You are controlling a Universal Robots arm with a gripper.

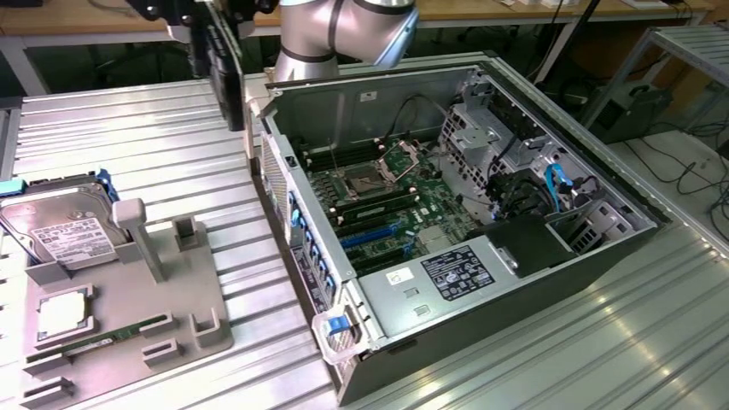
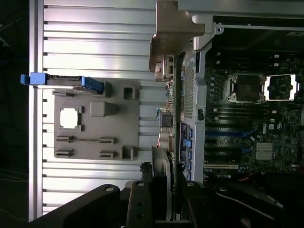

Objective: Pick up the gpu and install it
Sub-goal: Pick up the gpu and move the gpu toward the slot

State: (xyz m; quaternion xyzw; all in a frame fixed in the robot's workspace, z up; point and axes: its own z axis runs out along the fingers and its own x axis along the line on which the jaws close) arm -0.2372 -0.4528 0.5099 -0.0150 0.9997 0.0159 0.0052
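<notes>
The hand [image 2: 164, 197] grips the gpu [image 2: 164, 164] edge-on, with the open computer case [image 2: 189, 80] and grey parts tray [image 2: 114, 127] beyond it

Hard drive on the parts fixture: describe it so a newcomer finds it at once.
On the exterior view's left, beside the open computer case, lies a grey parts fixture. At its far-left corner leans the hard drive: a silver box with a white label and blue side rails, far bulkier than the square CPU and thin green RAM stick nearer the camera.

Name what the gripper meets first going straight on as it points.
Holding the gpu, the gripper would probably meet the computer case's outer wall first, though depth is unclear; the table lies beside.
</notes>
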